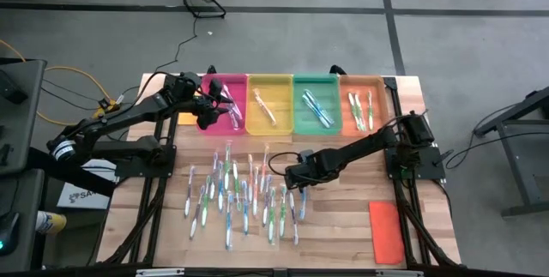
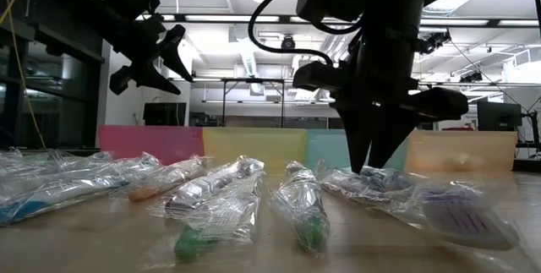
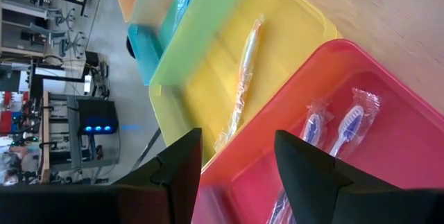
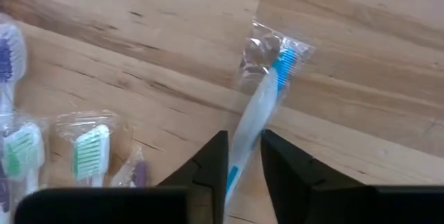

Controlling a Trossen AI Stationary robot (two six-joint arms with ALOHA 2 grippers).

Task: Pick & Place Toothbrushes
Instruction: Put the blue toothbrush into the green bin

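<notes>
Several wrapped toothbrushes point(image 1: 240, 195) lie scattered on the wooden table. Four trays stand in a row along the far edge: pink point(image 1: 225, 78), yellow point(image 1: 268, 80), green point(image 1: 316, 80) and orange point(image 1: 376, 84), each with one or more brushes inside. My right gripper point(image 1: 292, 177) point(image 4: 243, 144) is down at the pile's right side, closing on a blue-and-white toothbrush point(image 4: 260, 102) in a clear wrapper. My left gripper point(image 1: 208, 101) point(image 3: 236, 141) hovers open over the pink tray point(image 3: 388, 148), above two purple brushes point(image 3: 347, 127), and holds nothing. My right gripper is about to pinch the blue-and-white toothbrush by its handle point(image 4: 244, 141) between the two fingers, through the clear wrapper. The fingers point(image 2: 372, 159) come from above, pointing down, and lie across the handle. The brush is flat on the table, with its bristle head point(image 4: 284, 61) pointing away from the fingers.
A flat orange lid point(image 1: 386, 231) lies near the table's right near corner. Bare wood shows between the pile and the trays and to the right of the pile. The table's frame and cables flank both sides.
</notes>
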